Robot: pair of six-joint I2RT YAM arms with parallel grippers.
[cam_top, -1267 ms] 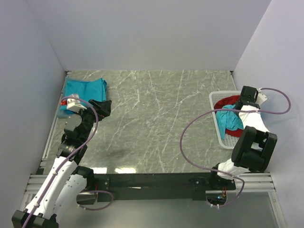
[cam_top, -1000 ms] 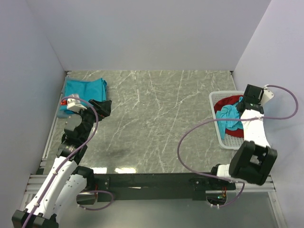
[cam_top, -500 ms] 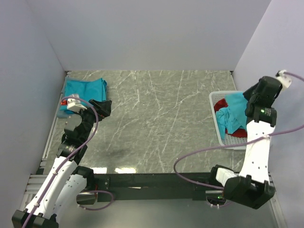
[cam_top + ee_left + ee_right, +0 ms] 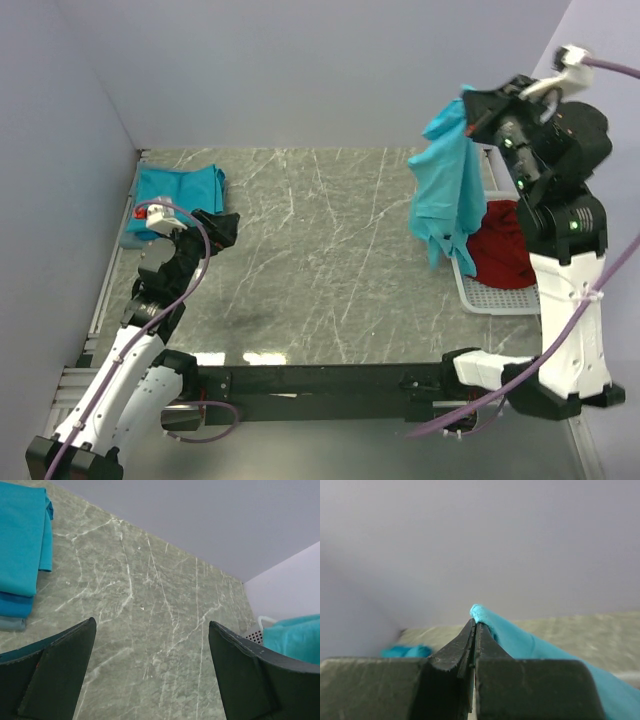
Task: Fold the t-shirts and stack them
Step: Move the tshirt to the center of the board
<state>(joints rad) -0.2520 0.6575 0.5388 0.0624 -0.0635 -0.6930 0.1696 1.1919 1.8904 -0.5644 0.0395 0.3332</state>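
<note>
Far left: folded stack (image 4: 178,187) of turquoise shirts lay at back-left corner of table (image 4: 320,260), so part of job looked done. Beside it, left gripper (image 4: 217,228) hovered, jaws wide, empty. Right side: right gripper (image 4: 478,108) was pinched on edge of one t-shirt (image 4: 445,190), which hung unfolded in air beside white basket (image 4: 495,302). Its folding and stacking were left. Red garment (image 4: 503,250) lay in basket. No brand, label or writing was readable.

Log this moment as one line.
right gripper: shut on t-shirt, held high beside basket | left gripper: open, empty | folded t-shirts: far-left corner
</note>
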